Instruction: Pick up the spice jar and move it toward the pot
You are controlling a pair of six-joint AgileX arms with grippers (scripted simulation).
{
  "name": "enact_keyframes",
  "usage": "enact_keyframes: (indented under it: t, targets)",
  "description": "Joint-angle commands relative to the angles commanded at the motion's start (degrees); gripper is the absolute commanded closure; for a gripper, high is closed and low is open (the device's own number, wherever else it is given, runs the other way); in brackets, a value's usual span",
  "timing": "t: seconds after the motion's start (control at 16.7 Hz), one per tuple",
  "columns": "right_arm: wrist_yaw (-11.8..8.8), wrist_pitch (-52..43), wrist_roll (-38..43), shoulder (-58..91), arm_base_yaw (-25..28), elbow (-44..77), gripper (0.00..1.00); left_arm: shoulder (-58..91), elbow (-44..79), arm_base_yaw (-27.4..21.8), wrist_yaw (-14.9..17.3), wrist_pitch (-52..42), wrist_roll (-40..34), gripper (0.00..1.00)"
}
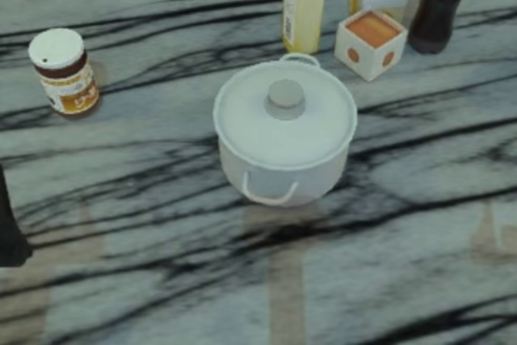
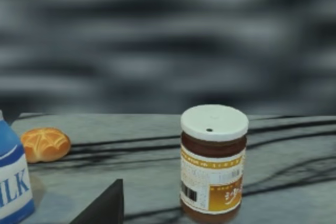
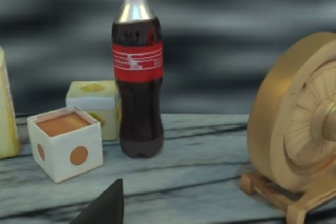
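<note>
Nothing is done yet — our spice jar [image 2: 213, 163] stands upright on the worktop [image 1: 145, 199], ahead of our left fingers, well apart from the pot [image 1: 284, 136]; their opening we cannot tell.

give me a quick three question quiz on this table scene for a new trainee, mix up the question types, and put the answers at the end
1. True or false: the small brown-filled spice jar with the white cap touches the large white lidded pot.
2. Which item stands nearest the pot's far handle? A) tall yellow bottle with green cap B) dark cola bottle with red cap C) the spice jar
3. Fill in: in the left wrist view, a golden bread roll lies beside a blue ____ carton.

Key: 1 false, the jar stands apart at the table's left. 2 A. 3 milk.
</note>
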Motion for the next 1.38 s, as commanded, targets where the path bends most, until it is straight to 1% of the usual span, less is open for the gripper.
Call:
enact_keyframes:
  t: [0.3,0.48,0.6,0.9,1.38]
  targets:
    - [0.0,0.0,0.0,0.0,0.0,0.0,0.0,2.71,2.04,0.03,0.13,-1.97,0.37,0.0]
    - [0.0,0.0,0.0,0.0,0.0,0.0,0.0,9.67,8.0,-0.09,0.63,-6.73,1.36,0.0]
    - [0.0,0.0,0.0,0.0,0.0,0.0,0.0,16.12,14.26,-0.3,1.16,-10.89,2.34,0.0]
    - [0.0,0.0,0.0,0.0,0.0,0.0,0.0,36.05,36.81,-1.07,2.69,-22.59,5.5,0.0]
    - [0.0,0.0,0.0,0.0,0.0,0.0,0.0,74.42,85.33,-1.94,4.18,-42.53,11.19,0.0]
